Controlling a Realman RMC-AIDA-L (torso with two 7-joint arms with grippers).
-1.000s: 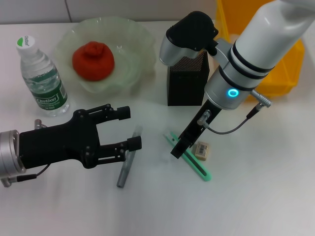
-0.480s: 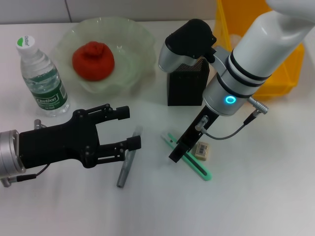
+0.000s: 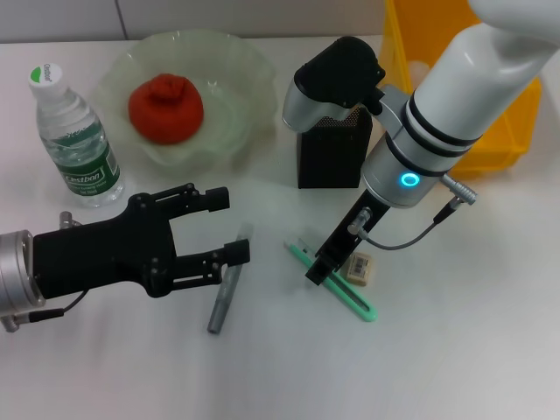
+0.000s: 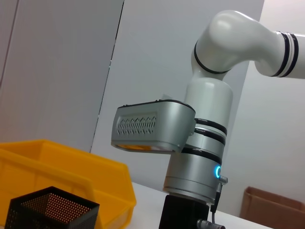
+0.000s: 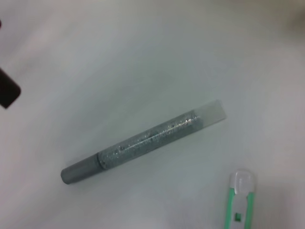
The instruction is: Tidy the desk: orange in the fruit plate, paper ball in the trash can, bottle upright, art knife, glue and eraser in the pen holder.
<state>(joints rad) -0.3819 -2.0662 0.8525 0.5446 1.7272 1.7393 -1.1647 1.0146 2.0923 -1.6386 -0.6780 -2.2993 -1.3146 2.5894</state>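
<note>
The right gripper [image 3: 320, 269] is down on the plain white desk [image 3: 455, 350], its dark fingers astride the slim mint-green art knife [image 3: 331, 282]; whether they have closed on it I cannot tell, since the arm hides the contact. The small beige eraser block [image 3: 359, 268] lies just beside that gripper, the black mesh pen holder [image 3: 328, 157] behind it, partly covered by the wrist. The left gripper [image 3: 210, 229] hovers with fingers spread, the grey glue stick with a clear end [image 3: 227, 290] just under its lower finger. It looks like a wait for its turn.

The red-orange lumpy orange [image 3: 166, 108] sits in the pale-green scalloped glass fruit plate [image 3: 229, 57], beside the upright clear bottle [image 3: 76, 138]. The yellow plastic trash can [image 3: 503, 131] is largely blocked; a bit of the pale paper ball shows in it.
</note>
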